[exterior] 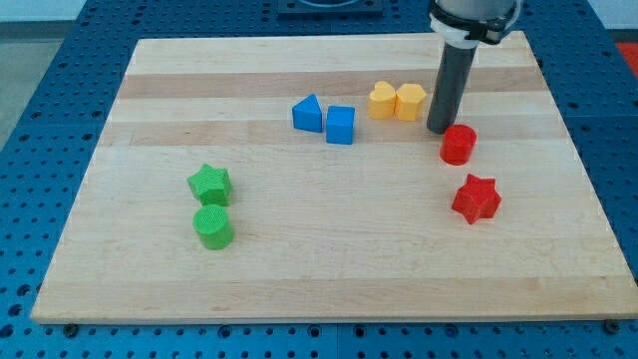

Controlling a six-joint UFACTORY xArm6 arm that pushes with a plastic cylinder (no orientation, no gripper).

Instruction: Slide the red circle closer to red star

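Note:
The red circle (pixel 459 145) lies at the view's right on the wooden board. The red star (pixel 476 198) lies just below it, slightly to the right, a small gap apart. My tip (pixel 440 130) stands at the red circle's upper left edge, touching or almost touching it. The rod rises from there toward the view's top.
A yellow heart (pixel 382 101) and a yellow hexagon (pixel 410 101) sit side by side just left of the rod. A blue triangle (pixel 308 113) and blue cube (pixel 340 126) lie mid-board. A green star (pixel 209 184) and green circle (pixel 213 227) lie at the left.

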